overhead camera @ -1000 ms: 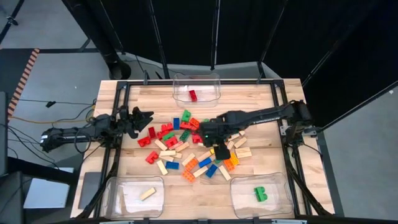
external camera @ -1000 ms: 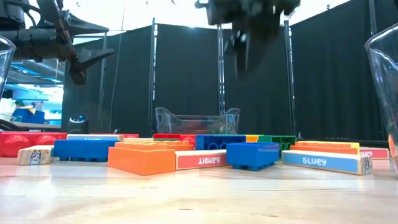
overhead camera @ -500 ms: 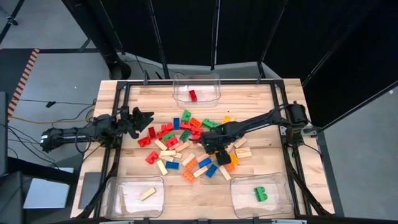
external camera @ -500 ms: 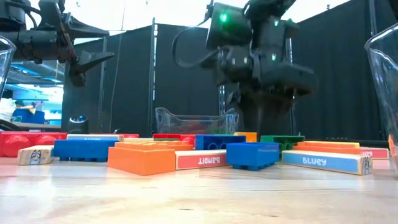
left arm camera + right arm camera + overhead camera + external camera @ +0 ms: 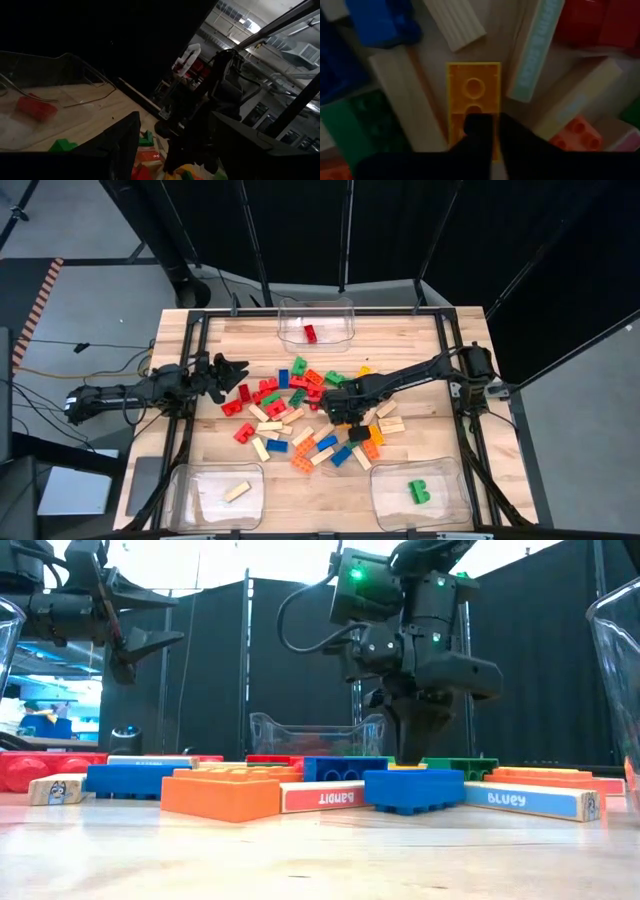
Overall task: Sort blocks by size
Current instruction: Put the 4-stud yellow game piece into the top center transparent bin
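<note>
Yellow block point(image 5: 473, 102) hemmed by wooden bars point(image 5: 406, 102), right tool point(image 5: 487, 131) clamped on its end.

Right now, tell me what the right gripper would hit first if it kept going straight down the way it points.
The yellow studded plastic brick: the right gripper points straight down at it, fingers shut over its near end. Contact itself is unclear.

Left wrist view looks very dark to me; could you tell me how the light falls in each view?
Left wrist view: the left gripper is a black silhouette against bright room lights. Right wrist view: dim, the right gripper dark over the yellow brick. Low view: backlit from above. High view: the table evenly lit.
</note>
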Tool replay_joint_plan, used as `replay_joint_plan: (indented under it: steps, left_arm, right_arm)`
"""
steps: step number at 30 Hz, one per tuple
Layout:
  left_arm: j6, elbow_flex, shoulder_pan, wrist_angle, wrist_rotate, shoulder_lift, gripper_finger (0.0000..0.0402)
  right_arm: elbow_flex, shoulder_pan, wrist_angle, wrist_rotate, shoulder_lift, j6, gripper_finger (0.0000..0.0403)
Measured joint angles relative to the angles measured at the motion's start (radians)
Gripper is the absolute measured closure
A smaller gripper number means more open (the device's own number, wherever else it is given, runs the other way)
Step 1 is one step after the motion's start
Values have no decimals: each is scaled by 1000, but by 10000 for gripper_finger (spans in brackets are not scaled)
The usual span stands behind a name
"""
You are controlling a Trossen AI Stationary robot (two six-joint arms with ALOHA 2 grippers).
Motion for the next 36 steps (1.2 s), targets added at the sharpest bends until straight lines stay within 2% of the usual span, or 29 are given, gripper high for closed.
replay_joint_plan:
  steps: [8,13,22,28,33,36]
  left_arm:
    - [0,0,0,2,0,0,156]
    - [0,0,0,3,0,0,156]
    - [0,0,0,3,0,0,156]
    - [1,0,0,3,0,0,156]
    - [0,0,0,3,0,0,156]
    - [1,0,0,3,0,0,156]
  right_arm:
    - [20,3,-37,4,-3,69,396]
    - [100,3,-98,20,-25,74,397]
    - [256,-23,-199,116,-59,43,398]
    - [397,-133,-214,243,-63,45,398]
    - [479,-289,-133,368,-63,153,398]
    - [484,-387,-62,386,-63,244,398]
